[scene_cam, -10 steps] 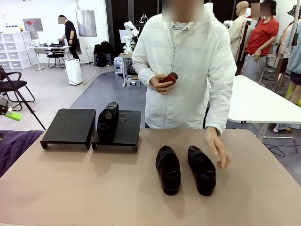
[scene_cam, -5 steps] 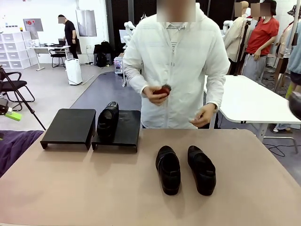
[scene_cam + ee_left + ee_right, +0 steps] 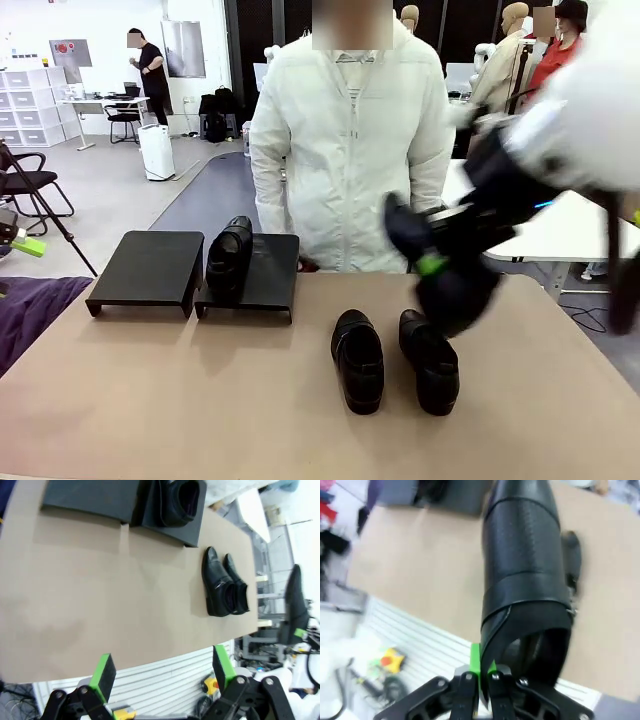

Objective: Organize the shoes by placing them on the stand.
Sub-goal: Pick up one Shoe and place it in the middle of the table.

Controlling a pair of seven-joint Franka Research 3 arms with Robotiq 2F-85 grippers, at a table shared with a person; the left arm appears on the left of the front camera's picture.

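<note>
Front view: the right arm has swung in from the right, where a second ago no arm stood. Its right gripper (image 3: 432, 265) carries a glossy black leather loafer (image 3: 455, 295), smeared by motion, in the air above the far end of the pair of black loafers (image 3: 358, 360) lying side by side on the beige table (image 3: 150, 400). The person in a white jacket (image 3: 350, 150) has drawn back the hand that hung beside the pair and stands behind the far edge. On the left sit the left black sloped stand (image 3: 150, 265), with free room, and the right black sloped stand (image 3: 275, 275), which bears one stowed black loafer (image 3: 230, 255) on its left part.

Left wrist view: the left gripper (image 3: 164, 667) hangs high over the table's near edge, fingers spread wide and holding nothing. Both stands lie at the top and the pair lies mid-right. The carried loafer (image 3: 295, 597) hangs past the table's edge on the right.

Right wrist view: the right gripper (image 3: 482, 672) has its fingers pinched narrow on the heel rim of the carried loafer (image 3: 525, 555), toe pointing away over the table (image 3: 420, 570). One shoe of the pair (image 3: 572, 555) peeks out beside it.

By my reading, one shoe is stowed, one is in transit and two wait. With the person's hand gone, the way to the stands looks free.
</note>
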